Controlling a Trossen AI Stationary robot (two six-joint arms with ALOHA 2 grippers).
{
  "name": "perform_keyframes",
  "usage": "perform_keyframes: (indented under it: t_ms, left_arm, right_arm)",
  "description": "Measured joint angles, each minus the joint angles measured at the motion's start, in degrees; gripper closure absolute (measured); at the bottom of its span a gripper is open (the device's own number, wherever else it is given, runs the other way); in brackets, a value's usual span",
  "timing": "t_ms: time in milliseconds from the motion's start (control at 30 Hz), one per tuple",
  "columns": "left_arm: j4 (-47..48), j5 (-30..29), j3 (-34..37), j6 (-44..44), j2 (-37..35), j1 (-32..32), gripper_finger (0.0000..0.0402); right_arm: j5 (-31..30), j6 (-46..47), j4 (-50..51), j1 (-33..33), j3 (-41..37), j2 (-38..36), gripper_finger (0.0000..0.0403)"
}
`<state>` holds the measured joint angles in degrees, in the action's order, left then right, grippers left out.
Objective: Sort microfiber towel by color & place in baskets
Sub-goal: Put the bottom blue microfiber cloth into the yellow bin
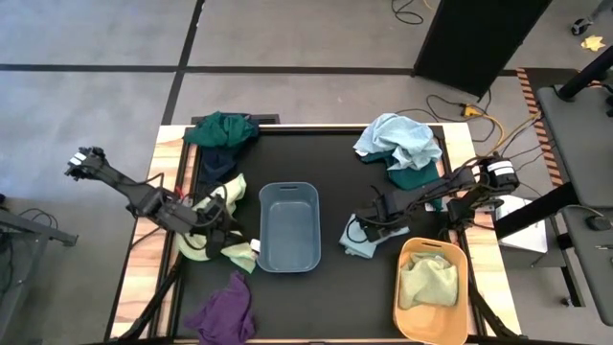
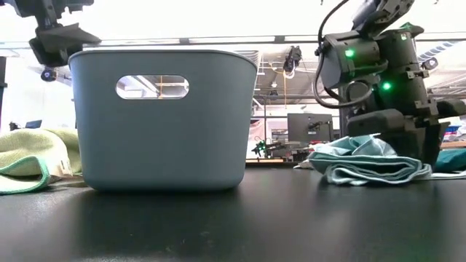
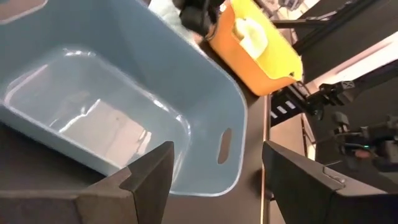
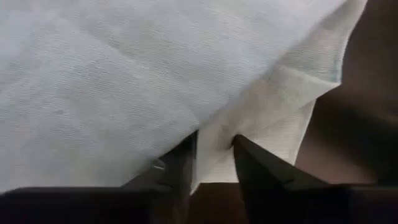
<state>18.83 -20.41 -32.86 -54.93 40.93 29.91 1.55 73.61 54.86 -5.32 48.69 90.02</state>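
My right gripper (image 1: 367, 230) is down on a light blue towel (image 1: 358, 241) that lies crumpled on the table between the grey-blue basket (image 1: 288, 227) and the yellow-orange basket (image 1: 432, 290), and is shut on it. The orange basket holds a pale yellow-green towel (image 1: 427, 280). My left gripper (image 3: 214, 165) hangs open and empty above the table, left of the grey-blue basket (image 3: 155, 93), which is empty. Under it lie pale yellow-green towels (image 1: 206, 240). A purple towel (image 1: 225, 309) lies crumpled near the front edge. My right gripper pinches a raised fold of the light blue towel (image 4: 214, 143) between its two fingers (image 4: 180, 165), coming from above and slanting in from the table's right. The rest of the towel (image 2: 368, 166) lies bunched on the table under the gripper.
Dark green and navy towels (image 1: 222, 142) are heaped at the far left corner. A light blue towel over a dark green one (image 1: 400, 149) sits at the far right. Bare table shows in front of the grey-blue basket. Cables (image 1: 479, 115) run beyond the far right edge.
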Motion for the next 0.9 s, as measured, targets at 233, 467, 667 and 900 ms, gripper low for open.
perform_keyframes:
  t_ms: [233, 467, 667, 900]
  left_arm:
    - [9.3, 0.0, -6.8, 4.6, -1.5, 0.0, 0.0171]
    - [17.2, -5.5, -16.2, 12.3, -1.2, 0.0, 0.0171]
    - [18.6, -8.2, -22.8, 18.7, -1.3, 0.0, 0.0171]
    - [18.6, -11.8, -25.8, 24.0, -1.7, 0.0, 0.0171]
  right_arm:
    - [-0.4, -3.0, 5.5, 0.0, 5.1, -4.5, 0.0388]
    - [-3.5, -8.9, 17.0, -0.1, 20.4, -13.7, 0.0393]
    - [3.4, -9.1, 10.6, -5.6, 34.1, -22.9, 0.0393]
    - [3.8, -7.5, -5.9, -18.2, 44.7, -29.6, 0.0393]
